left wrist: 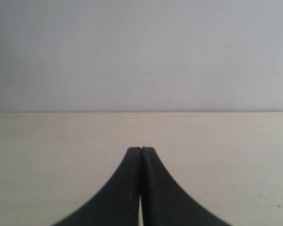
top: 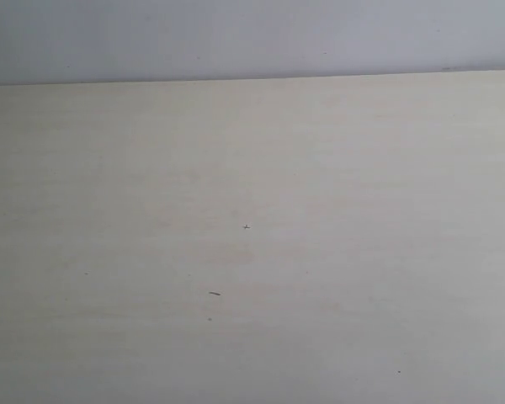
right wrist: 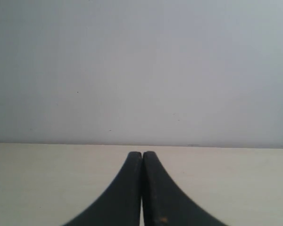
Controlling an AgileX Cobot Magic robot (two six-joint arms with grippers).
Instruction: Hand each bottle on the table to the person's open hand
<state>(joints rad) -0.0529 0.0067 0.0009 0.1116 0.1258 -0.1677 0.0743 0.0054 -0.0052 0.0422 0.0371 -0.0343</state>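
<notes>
The pale beige wood-grain table fills the exterior view, with a few tiny dark specks on it. No bottle shows in any view, and the person's open hand is out of view too. Neither arm appears in the exterior view. In the left wrist view my left gripper is shut, its two black fingers pressed together with nothing between them, well above the table. My right gripper is likewise shut on nothing above the table.
A plain grey-white wall rises behind the table's far edge. A small dark speck and a tiny pale fleck lie near the table's middle.
</notes>
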